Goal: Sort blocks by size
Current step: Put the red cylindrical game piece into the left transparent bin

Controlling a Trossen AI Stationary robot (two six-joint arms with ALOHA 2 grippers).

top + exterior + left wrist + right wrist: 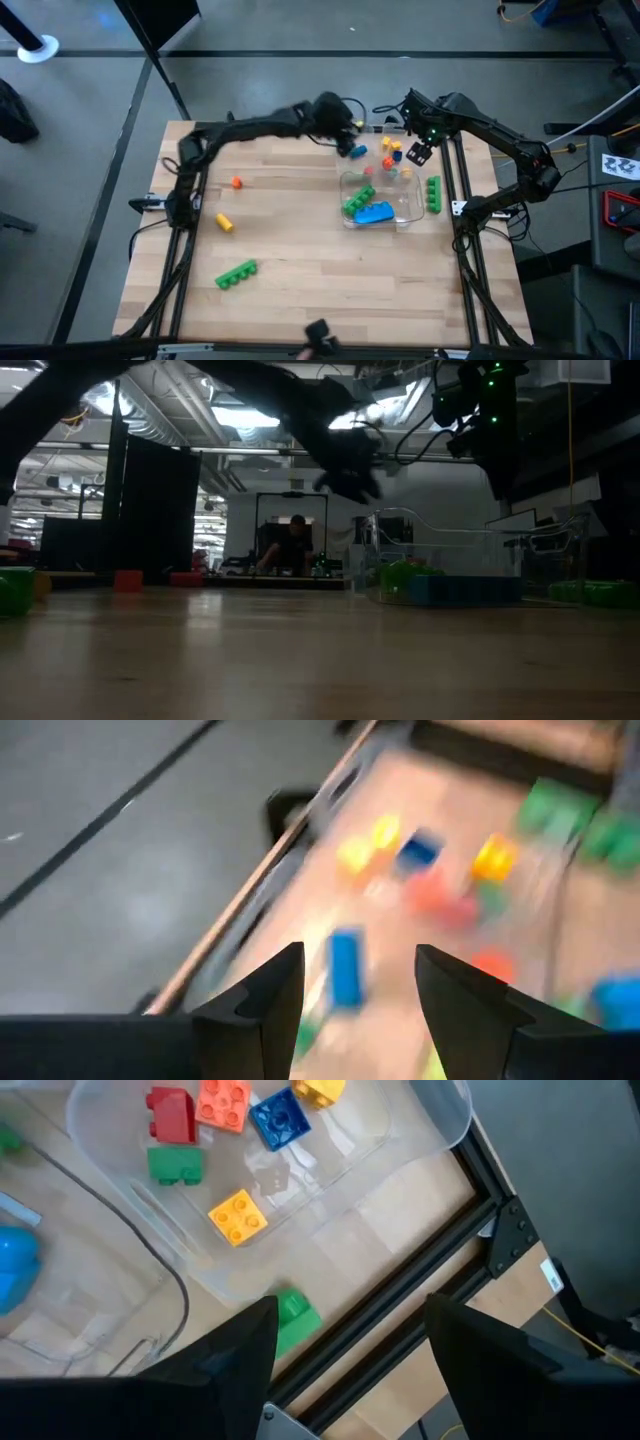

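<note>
Looking straight down, we see the left end effector reaching across the wooden surface to its far edge, hanging above a small blue block. In its own wrist view the two dark fingers stand spread with nothing between them, and the blue block lies below the gap, blurred. The right end effector hovers near the far right corner, just right of the clear plastic tray; its fingers are likewise spread and empty.

We find the blocks scattered in several places. Inside the tray's shallow end the right wrist view shows a red block, an orange block, a dark blue block, a yellow block and a small green block. A large light-blue piece and a green block rest in the nearer part of the tray. A long green bar lies just right of the tray. Well apart on the left side sit a tiny orange piece, a yellow cylinder and another studded green bar.

A person shows far behind in the low view.
</note>
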